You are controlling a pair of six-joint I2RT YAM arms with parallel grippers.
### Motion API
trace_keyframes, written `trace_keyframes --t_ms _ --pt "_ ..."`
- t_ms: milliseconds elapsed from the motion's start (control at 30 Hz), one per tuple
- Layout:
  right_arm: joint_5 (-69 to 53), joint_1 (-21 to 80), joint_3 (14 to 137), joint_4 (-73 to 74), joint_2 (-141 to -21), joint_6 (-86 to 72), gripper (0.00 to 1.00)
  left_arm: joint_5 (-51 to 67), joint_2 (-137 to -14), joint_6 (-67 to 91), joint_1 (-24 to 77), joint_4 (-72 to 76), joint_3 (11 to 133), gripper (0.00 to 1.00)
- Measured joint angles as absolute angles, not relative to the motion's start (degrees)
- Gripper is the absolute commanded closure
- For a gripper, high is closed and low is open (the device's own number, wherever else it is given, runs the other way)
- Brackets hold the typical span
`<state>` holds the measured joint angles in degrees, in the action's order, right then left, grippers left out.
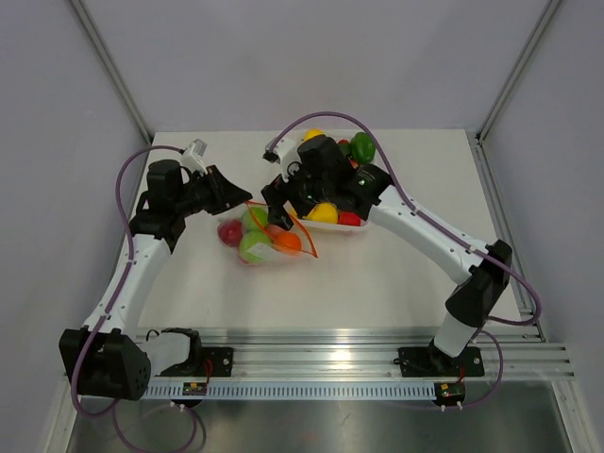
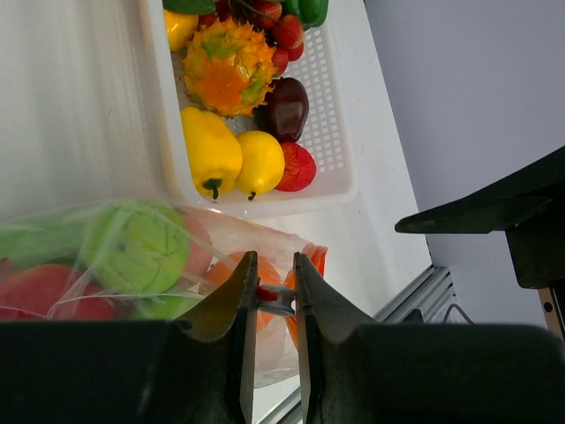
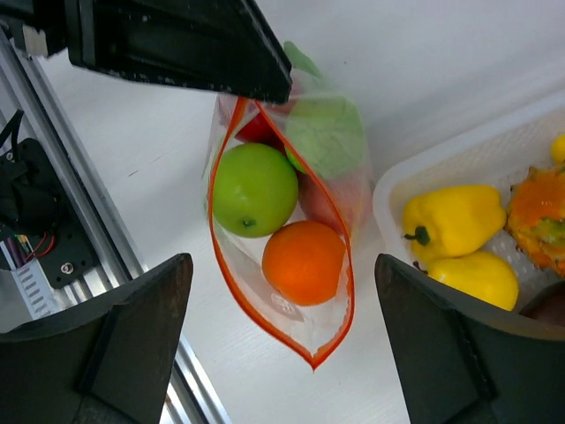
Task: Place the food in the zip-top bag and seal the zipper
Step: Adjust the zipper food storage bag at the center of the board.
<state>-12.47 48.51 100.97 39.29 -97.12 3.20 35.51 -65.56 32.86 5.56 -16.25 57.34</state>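
Observation:
The clear zip-top bag (image 1: 257, 238) lies on the table between the arms, its mouth gaping toward the right. Inside it I see a green apple (image 3: 254, 189), an orange (image 3: 303, 262), another green piece and something red. The orange-red zipper (image 3: 313, 360) runs round the open mouth. My left gripper (image 2: 274, 258) is shut on the zipper's small white and red slider (image 2: 275, 300) at one end of the mouth. My right gripper (image 3: 282, 261) hangs wide open just above the orange, holding nothing. In the top view, the left gripper (image 1: 241, 198) and right gripper (image 1: 280, 215) stand close together.
A white tray (image 2: 265, 199) beside the bag holds more food: a yellow pepper (image 2: 210, 150), a yellow pear (image 2: 259, 162), a spiky orange melon (image 2: 228, 69), a dark plum (image 2: 284, 106), strawberries. The aluminium rail (image 1: 359, 354) runs along the near edge.

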Motion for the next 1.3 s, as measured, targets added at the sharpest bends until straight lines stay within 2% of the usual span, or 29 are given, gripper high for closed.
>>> trace_keyframes --t_ms 367,633,1100,1233,1300 --pt "-13.0 49.8 109.0 38.3 -107.7 5.7 0.09 35.1 -65.7 32.8 5.6 -18.2 57.4 0.86" --pt "-13.6 51.1 110.7 38.1 -111.0 5.4 0.23 34.4 -65.8 32.6 5.6 -19.8 57.9 0.86" --pt "-12.9 51.1 109.5 36.4 -109.3 1.9 0.22 33.3 -65.8 31.8 5.6 -21.1 58.2 0.86" --pt "-12.6 51.1 109.4 36.1 -107.5 0.1 0.20 32.9 -65.8 31.5 5.6 -21.2 58.2 0.86" --pt "-12.7 51.1 109.4 36.1 -106.7 -0.8 0.16 32.8 -65.8 31.5 5.6 -21.2 58.2 0.86"
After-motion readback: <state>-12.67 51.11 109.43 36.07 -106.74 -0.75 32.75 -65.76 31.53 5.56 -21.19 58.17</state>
